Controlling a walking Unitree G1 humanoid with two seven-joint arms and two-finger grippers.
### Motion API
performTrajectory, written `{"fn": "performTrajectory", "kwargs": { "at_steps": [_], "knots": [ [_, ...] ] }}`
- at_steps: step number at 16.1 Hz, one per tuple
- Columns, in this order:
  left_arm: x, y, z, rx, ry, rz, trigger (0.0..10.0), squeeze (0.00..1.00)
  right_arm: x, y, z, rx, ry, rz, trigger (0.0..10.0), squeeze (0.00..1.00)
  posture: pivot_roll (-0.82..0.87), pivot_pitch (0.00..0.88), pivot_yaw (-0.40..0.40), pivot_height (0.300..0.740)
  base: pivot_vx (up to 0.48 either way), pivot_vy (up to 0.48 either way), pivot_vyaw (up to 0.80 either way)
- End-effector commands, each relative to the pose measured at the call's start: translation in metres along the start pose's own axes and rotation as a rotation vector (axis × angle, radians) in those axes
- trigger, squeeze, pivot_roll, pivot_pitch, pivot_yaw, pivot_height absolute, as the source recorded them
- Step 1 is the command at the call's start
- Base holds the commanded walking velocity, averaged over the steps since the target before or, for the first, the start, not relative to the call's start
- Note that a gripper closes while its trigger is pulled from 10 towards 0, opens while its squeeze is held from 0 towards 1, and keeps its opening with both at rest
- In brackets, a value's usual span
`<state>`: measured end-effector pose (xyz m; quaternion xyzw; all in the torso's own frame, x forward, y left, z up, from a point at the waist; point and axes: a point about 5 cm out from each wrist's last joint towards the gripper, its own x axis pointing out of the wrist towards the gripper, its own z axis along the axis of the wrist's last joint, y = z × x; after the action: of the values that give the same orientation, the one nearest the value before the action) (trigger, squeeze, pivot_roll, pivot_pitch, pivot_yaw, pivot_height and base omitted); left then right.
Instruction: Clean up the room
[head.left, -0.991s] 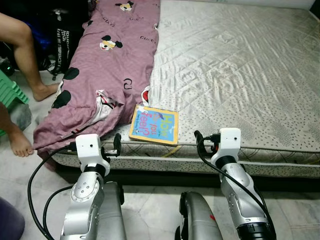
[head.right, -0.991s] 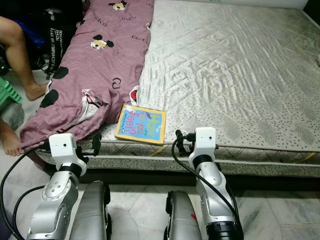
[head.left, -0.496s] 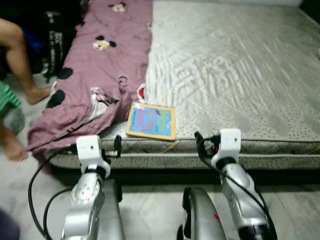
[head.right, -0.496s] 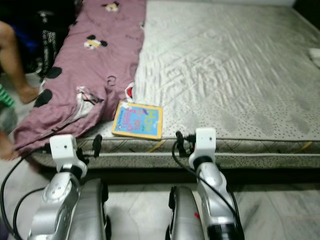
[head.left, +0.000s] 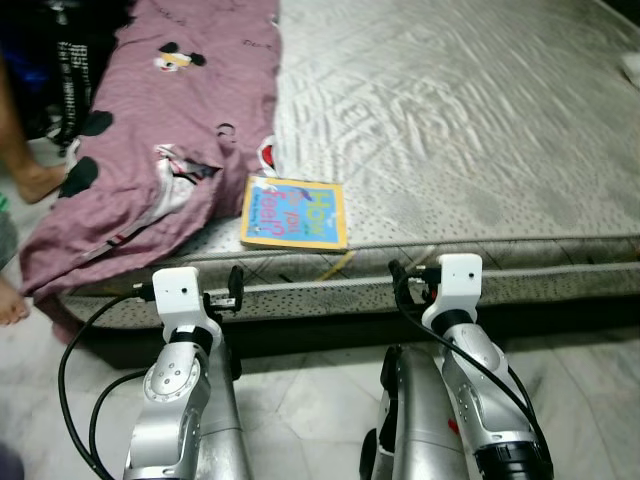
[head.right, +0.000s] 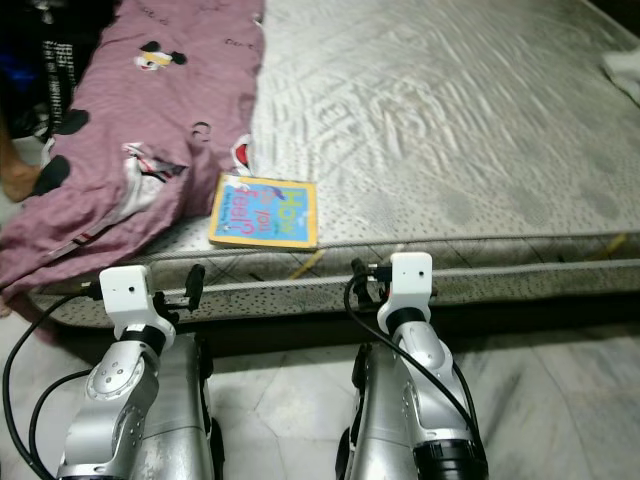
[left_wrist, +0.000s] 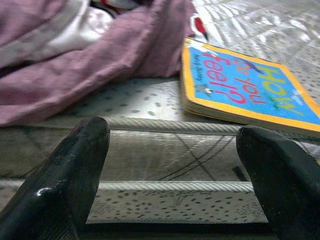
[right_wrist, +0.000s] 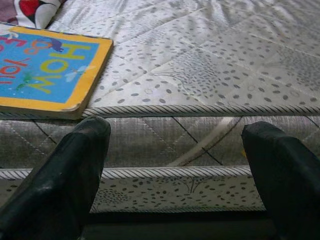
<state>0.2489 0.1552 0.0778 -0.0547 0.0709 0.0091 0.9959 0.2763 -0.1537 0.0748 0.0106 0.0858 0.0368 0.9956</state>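
Black-fingered left gripper (left_wrist: 175, 165): fingers spread apart, level with the mattress edge.
Right gripper (right_wrist: 175, 165): likewise parted, holding nothing.
Book: blue, yellow-bordered board book (head.left: 294, 212) flat at the grey quilted mattress (head.left: 480, 120) edge.
Beside it: purple cartoon-print blanket (head.left: 150, 140), touching the book's corner.

Flat, yellow-bordered blue picture book (left_wrist: 250, 87) at the near edge of the grey quilted mattress (head.left: 480, 130): cover title reads "How do you feel?". Mauve cartoon-mouse blanket (head.left: 170, 120): small dark lettering, not legible.
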Motion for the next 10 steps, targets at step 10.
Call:
{"fn": "performTrajectory", "kwargs": {
  "at_steps": [10],
  "knots": [
    [0.0023, -0.0014, 0.0029, -0.001, -0.012, -0.01, 10.0, 0.0, 0.0023, -0.0023, 0.0017, 0.003, 0.001, 0.001, 10.0, 0.0, 0.0, 0.113, -0.029, 0.496, 0.259, 0.0, 0.0]
  ]
}}
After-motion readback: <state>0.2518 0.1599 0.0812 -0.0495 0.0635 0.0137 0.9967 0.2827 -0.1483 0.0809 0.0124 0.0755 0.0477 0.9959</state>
